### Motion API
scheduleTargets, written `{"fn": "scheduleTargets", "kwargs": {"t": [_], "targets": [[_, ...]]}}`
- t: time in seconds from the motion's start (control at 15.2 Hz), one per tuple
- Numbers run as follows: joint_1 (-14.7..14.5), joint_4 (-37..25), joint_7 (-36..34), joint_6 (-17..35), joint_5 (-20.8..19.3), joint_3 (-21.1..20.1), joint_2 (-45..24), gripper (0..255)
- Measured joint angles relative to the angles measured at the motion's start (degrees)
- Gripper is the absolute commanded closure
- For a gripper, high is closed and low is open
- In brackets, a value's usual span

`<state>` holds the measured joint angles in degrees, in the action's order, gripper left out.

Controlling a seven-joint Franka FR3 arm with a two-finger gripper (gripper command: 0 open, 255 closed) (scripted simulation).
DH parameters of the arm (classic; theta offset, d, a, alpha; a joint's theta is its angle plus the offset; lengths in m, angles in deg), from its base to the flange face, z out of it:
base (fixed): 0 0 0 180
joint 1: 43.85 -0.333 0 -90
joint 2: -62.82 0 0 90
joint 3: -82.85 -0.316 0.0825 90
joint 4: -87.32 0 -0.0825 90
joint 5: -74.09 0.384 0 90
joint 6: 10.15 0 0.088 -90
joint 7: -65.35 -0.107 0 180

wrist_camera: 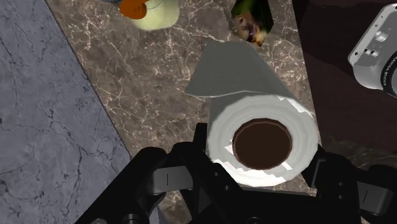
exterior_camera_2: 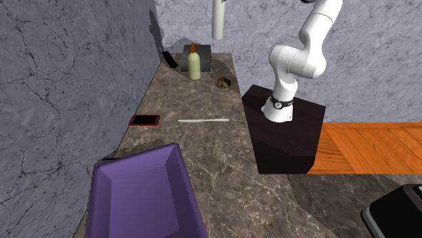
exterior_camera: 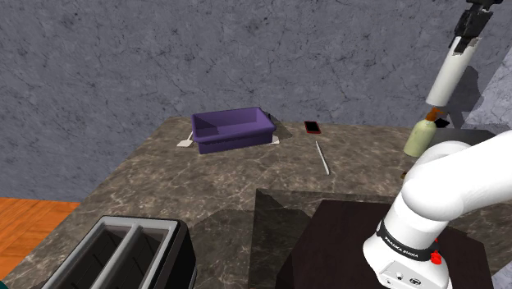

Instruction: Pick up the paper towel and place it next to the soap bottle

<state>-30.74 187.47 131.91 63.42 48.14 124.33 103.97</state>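
My gripper (exterior_camera: 464,43) is shut on a white paper towel roll (exterior_camera: 446,78) and holds it upright in the air, near the grey wall. The soap bottle (exterior_camera: 420,138), pale green with an orange pump, stands on the marble counter just below the roll's lower end. In the second exterior view the paper towel roll (exterior_camera_2: 219,19) hangs above and slightly right of the soap bottle (exterior_camera_2: 195,65). In the wrist view the fingers (wrist_camera: 191,162) clasp the roll (wrist_camera: 262,143) by its top, its brown core showing, and the soap bottle (wrist_camera: 153,13) lies beyond it.
A purple bin (exterior_camera: 232,130), a red phone (exterior_camera: 312,127) and a thin white stick (exterior_camera: 322,156) lie on the counter. A toaster (exterior_camera: 123,254) sits at the near corner. A dark box (exterior_camera_2: 205,57) stands behind the soap, a small brown object (exterior_camera_2: 224,82) beside it. The stand (exterior_camera: 345,246) is dark.
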Motion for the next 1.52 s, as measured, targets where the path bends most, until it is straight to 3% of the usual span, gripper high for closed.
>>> {"fn": "scheduleTargets", "kwargs": {"t": [0.66, 1.52], "targets": [[-4.1, -11.1, 13.9, -1.1, -4.6, 14.4, -2.8, 255], [-0.5, 1.8, 12.0, 6.9, -7.7, 14.6, 2.8, 255]]}}
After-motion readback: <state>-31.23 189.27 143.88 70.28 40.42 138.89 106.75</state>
